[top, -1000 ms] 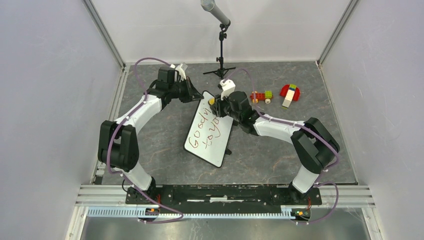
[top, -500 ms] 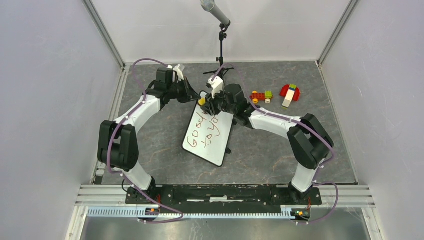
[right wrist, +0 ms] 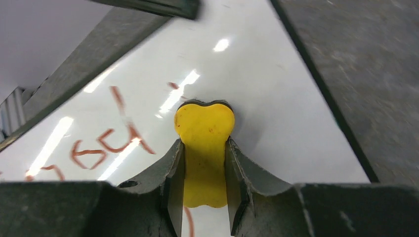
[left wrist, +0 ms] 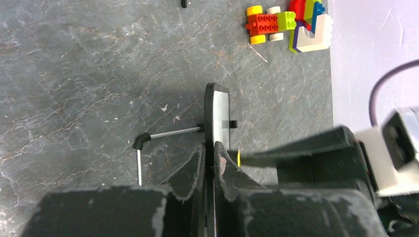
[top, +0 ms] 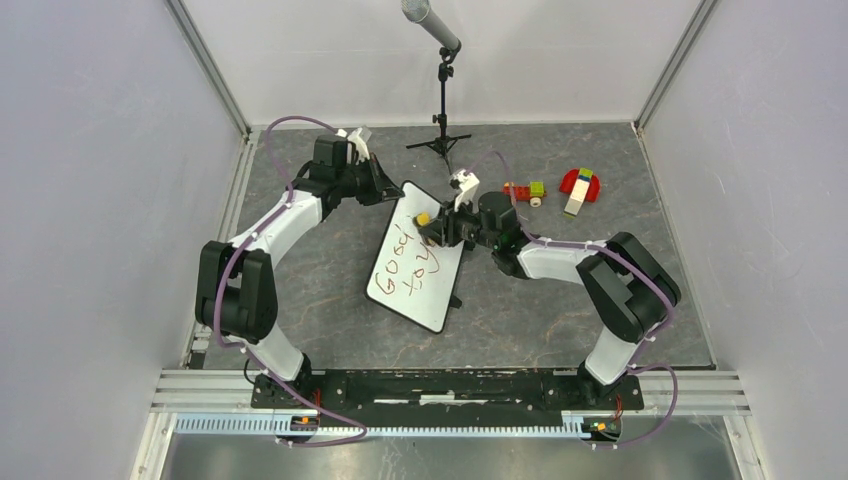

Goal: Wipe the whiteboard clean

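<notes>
one grey surface [top: 330, 290] carries whiteboard [top: 415, 270]: mid-surface between arms, tilted, red writing on near part. left tool [left wrist: 210, 148] clamped on board's far edge. right tool [right wrist: 205, 148] gripping yellow eraser [right wrist: 204, 133], eraser against board's white far part. brick toys [top: 523, 192] well apart, far right.

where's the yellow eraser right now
In the top view the small yellow eraser is clamped in the right pincer, over the far end of the white black-framed whiteboard in mid-scene, just right of the left pincer.
</notes>
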Controlling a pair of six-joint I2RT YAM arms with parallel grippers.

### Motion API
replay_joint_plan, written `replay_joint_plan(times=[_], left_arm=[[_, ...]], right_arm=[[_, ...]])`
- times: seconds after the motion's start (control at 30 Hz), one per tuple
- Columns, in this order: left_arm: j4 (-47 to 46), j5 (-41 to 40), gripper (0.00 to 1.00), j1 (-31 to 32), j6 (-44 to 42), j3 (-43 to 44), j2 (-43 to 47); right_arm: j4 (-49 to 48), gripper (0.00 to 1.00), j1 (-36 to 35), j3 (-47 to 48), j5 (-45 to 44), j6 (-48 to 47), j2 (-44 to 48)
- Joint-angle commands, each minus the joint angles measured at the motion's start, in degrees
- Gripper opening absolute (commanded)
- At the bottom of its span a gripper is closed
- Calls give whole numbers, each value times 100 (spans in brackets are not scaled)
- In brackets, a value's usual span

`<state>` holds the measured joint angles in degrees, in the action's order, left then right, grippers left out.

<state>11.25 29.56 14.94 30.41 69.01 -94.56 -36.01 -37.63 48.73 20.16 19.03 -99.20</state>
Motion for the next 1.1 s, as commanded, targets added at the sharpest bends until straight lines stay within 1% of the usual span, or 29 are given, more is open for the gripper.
replay_joint_plan(times=[0.0, 0.13, 0.27, 0.37, 0.47, 0.57, 0.67, 0.87, 0.97, 1.07], left_arm=[[-351, 388, 2, 211, 97, 51, 224], [-352, 410, 2, 242, 101, 60, 266], [-351, 393, 2, 289, 73, 42, 268], [-347, 417, 2, 299, 93, 62, 248], [-351, 411, 2, 308, 89, 55, 263], [-351, 384, 2, 313, 80, 49, 261], [-351, 410, 2, 317, 91, 60, 238], [-351, 371, 2, 321, 78, 42, 381], [-351, 394, 2, 325, 87, 51, 377], [-360, 423, 2, 325, 119, 42, 374]], right_arm=[[1176, 21, 254, -344, -1144, 683, -194], [1436, 21, 161, -82, -1400, 615, -100], [1859, 21, -296, 599, -1612, 423, -212], [1867, 21, -636, 1123, -1288, 394, -420], [1799, 21, -895, 1280, -1194, 380, -495], [1547, 21, -918, 1019, -1232, 431, -471], [1541, 21, -825, 670, -1458, 401, -431], [1052, 21, -205, -627, -1697, 792, -190], [1203, 22, -14, -868, -1798, 787, -141], [1264, 22, -60, -962, -1978, 790, -45]])
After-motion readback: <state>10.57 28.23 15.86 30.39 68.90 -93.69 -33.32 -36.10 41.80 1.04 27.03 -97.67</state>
